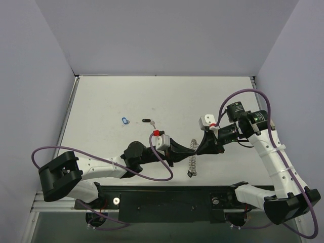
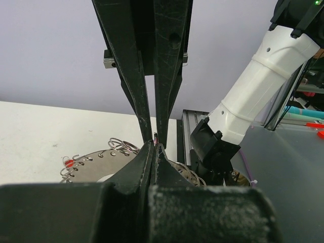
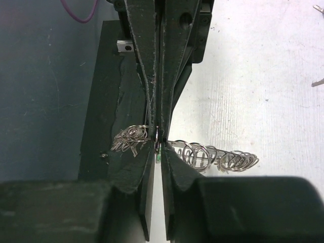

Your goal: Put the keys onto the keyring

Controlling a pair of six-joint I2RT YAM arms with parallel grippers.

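Observation:
The keyring stands on edge above the table between both grippers. In the left wrist view its flat disc shows, rimmed with wire loops, and a red key tag hangs on one of them. My left gripper is shut on the ring's rim. From the opposite side, my right gripper has its tips pressed onto one wire loop. A speck of green shows just below that loop. Loose on the table lie a blue key and a black key. A small black tag hangs under the ring.
The black base plate runs along the near edge just below the grippers. A purple cable loops beside the left arm. The right arm's white link fills the right of the left wrist view. The loose keys lie left of the ring.

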